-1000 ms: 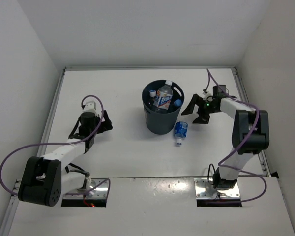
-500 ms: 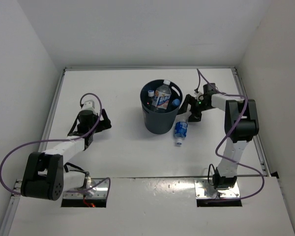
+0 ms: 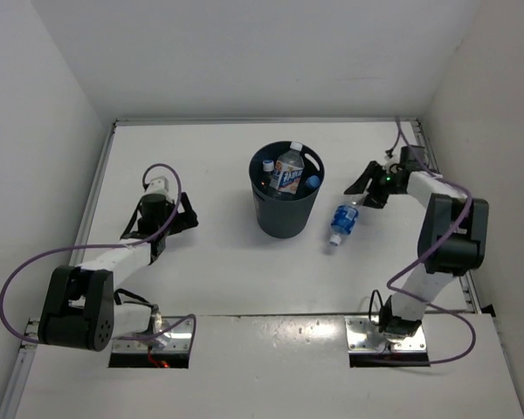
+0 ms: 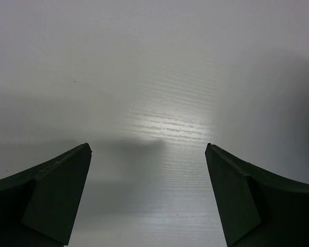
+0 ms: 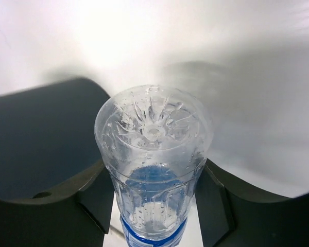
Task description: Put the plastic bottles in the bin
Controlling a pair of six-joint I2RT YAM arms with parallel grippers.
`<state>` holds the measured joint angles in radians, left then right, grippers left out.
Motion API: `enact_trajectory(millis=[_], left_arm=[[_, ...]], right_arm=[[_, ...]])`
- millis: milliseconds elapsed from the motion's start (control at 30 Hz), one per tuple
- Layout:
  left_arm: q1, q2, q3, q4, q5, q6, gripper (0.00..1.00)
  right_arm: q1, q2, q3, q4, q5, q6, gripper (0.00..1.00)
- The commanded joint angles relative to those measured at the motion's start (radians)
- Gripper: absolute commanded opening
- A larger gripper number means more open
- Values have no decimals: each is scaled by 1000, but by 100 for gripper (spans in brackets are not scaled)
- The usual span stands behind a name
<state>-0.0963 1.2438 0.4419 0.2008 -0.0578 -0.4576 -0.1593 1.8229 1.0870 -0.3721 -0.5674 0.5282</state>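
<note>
Jaws of right gripper (image 5: pixel 154 199) pinch a clear, ribbed plastic bottle (image 5: pixel 153 139); left gripper (image 4: pixel 148 195) gapes.

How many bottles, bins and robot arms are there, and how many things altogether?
Plastic bottles: 4, three in the bin, plus one held bottle in the right gripper
Bin: 1
Robot arms: 2, left arm and right arm
Total: 7

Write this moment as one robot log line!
left jaws: open, empty | right jaws: shut on small clear plastic bottle | dark round plastic bin: holds other bottles
</note>
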Motion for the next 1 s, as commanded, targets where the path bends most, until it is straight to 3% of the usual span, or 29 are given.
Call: enact_trajectory(millis=[0, 133, 233, 433, 500, 667, 833, 967], left_arm=[[12, -1, 31, 15, -14, -22, 100], [3, -1, 31, 6, -25, -33, 100], [-6, -1, 31, 6, -25, -42, 100], [-26, 8, 31, -3, -45, -64, 100], [-26, 17, 5, 29, -18, -87, 100], [-36, 17, -5, 38, -17, -87, 100], [-45, 17, -15, 57, -8, -87, 100], [-45, 28, -15, 57, -8, -87, 100]], right_arm=[[-72, -120, -6, 36, 1, 21, 37], [-149, -229, 7, 36, -32, 53, 25], [-158, -304, 57, 36, -3, 53, 21], [-82, -453, 177, 56, 121, 82, 17], [-43, -484, 233, 39, 251, 82, 13], [-7, -479, 436, 6, 400, 93, 11], [84, -442, 554, 85, 333, 70, 11], [248, -422, 554, 156, 296, -22, 11]])
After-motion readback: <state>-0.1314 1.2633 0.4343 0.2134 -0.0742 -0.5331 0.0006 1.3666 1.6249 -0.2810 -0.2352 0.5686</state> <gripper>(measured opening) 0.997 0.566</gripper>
